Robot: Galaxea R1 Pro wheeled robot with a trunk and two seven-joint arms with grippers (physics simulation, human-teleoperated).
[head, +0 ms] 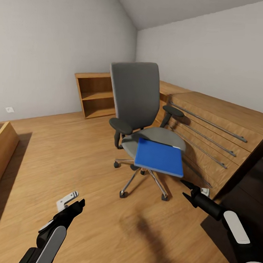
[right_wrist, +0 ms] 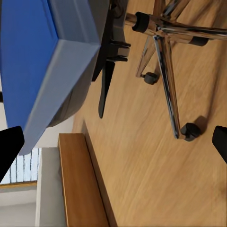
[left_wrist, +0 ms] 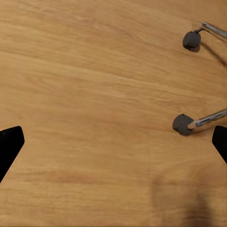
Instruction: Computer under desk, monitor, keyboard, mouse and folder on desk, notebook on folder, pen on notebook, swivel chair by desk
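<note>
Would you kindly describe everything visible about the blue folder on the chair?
The blue folder is a flat, bright blue rectangle with a paler grey-blue edge, closed and matte. It lies on the swivel chair's grey seat, its front part overhanging the seat's front edge, slightly skewed. Nothing rests on it; only the seat touches it.

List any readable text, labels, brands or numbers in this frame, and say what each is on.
None is readable.
The blue folder shows a plain cover, no lettering.
The swivel chair shows no brand mark.
The small white wall plate is too small to show any marking.
</note>
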